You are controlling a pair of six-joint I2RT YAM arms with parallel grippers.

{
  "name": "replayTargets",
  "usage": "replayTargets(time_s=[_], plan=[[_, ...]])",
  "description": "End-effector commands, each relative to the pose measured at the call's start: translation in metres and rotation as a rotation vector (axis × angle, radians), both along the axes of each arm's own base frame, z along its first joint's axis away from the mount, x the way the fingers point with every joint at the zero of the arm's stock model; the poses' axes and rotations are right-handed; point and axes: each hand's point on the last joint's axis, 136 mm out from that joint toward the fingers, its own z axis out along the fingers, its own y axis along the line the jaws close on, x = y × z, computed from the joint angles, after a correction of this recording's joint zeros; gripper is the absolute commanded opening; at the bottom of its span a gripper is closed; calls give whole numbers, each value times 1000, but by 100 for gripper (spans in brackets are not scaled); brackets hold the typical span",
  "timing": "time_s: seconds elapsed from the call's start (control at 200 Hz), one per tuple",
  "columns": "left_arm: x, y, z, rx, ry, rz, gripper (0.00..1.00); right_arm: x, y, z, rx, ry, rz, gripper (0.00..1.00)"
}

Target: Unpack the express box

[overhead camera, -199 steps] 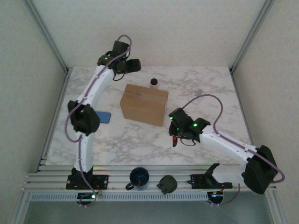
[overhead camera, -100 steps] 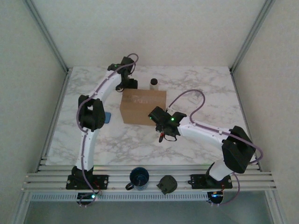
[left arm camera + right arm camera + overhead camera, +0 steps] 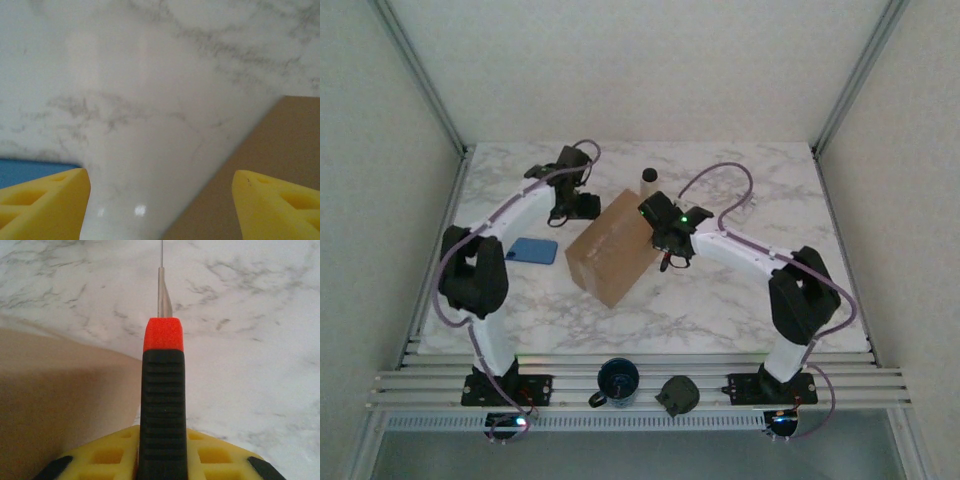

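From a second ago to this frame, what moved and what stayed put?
The express box has swung from square-on to diagonal, shifting nearer the arms. The left gripper came down from the back to above the table beside it, jaws open. The right gripper, shut on the knife throughout, swept in to the box's right side. The bottle, cup and flat blue item stayed put.

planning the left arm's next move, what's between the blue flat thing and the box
Bare marble table lies between the blue flat thing and the box, nothing else. The left wrist view shows it, beyond the open left gripper.
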Motion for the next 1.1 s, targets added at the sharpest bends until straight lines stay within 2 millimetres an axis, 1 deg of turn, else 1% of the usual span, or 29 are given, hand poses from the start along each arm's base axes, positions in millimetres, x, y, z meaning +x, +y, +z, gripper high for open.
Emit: replayTargets(time_s=[0.0,0.04,0.205,0.345,0.446,0.481,0.546,0.631,0.666,0.706,0.741,0.786,0.796,0.806,0.861,0.921,0.961,1.021,1.056,1.096], plan=[[-18,-15,8,-73,-28,-1,74,16,45,8,49,-10,175,0],[-25,-15,7,-80,-24,1,74,21,54,7,51,-3,203,0],[-53,-15,4,-95,-10,3,74,39,89,14,82,-14,322,0],[-66,-18,-1,-121,-3,5,74,51,126,24,144,-22,452,0],[-70,-23,-3,-153,-2,0,74,59,147,29,178,-32,514,0],[-71,-24,-4,-160,-2,0,74,62,152,29,178,-36,527,0],[-71,-25,-4,-167,-2,3,74,70,158,36,176,-60,554,0],[-72,-28,-5,-176,-1,0,74,81,160,46,156,-91,571,0],[-73,-27,-5,-172,0,2,74,85,155,50,135,-94,567,0],[-73,-24,-4,-158,-5,14,74,89,145,54,99,-97,547,0],[-72,-18,-1,-133,-17,30,74,91,135,56,68,-99,529,0],[-70,-8,6,-87,-36,62,75,89,123,61,29,-105,504,0],[-69,-5,7,-76,-40,72,75,96,110,62,19,-106,476,0],[-68,-2,10,-65,-46,83,75,97,104,62,8,-107,460,0],[-63,14,25,-12,-84,145,75,96,74,72,-53,-121,394,0],[-55,33,47,31,-136,218,76,87,42,86,-137,-148,328,0],[-50,46,62,59,-171,264,77,77,23,95,-178,-161,294,0],[-39,61,87,77,-227,318,78,58,1,97,-211,-162,257,0],[-31,65,99,70,-254,332,78,47,-9,96,-215,-159,242,0],[-22,65,110,56,-276,335,78,35,-20,92,-215,-145,222,0]])
